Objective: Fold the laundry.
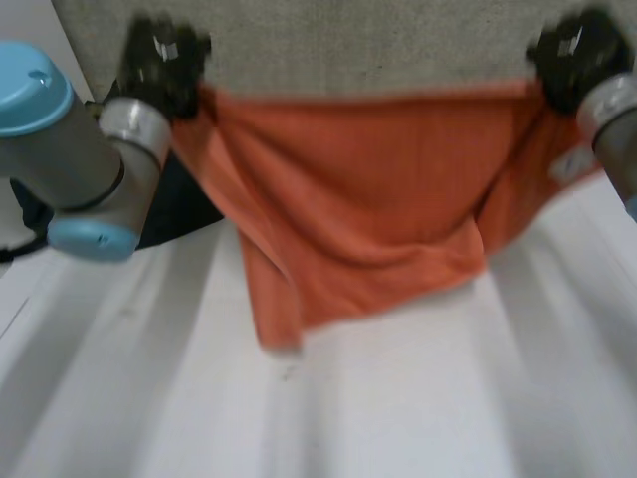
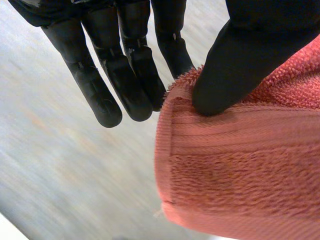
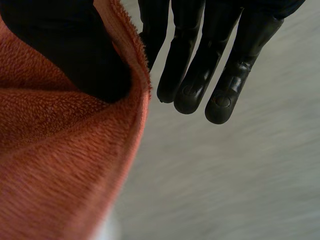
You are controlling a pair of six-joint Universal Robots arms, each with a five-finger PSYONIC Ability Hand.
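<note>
An orange towel (image 1: 368,209) hangs spread between my two hands, and its lower edge hangs clear of the white table (image 1: 418,398). My left hand (image 1: 159,62) holds the towel's upper left corner. In the left wrist view its thumb (image 2: 240,60) pinches that corner of the towel (image 2: 240,165) against the straight fingers (image 2: 125,75). My right hand (image 1: 582,55) holds the upper right corner. There the thumb (image 3: 75,50) presses the towel's edge (image 3: 65,160) against the fingers (image 3: 200,70).
A grey panel (image 1: 368,40) stands behind the towel at the back. A dark object (image 1: 189,204) lies at the table's far left, behind my left arm (image 1: 70,159). Bare table stretches in front of the towel.
</note>
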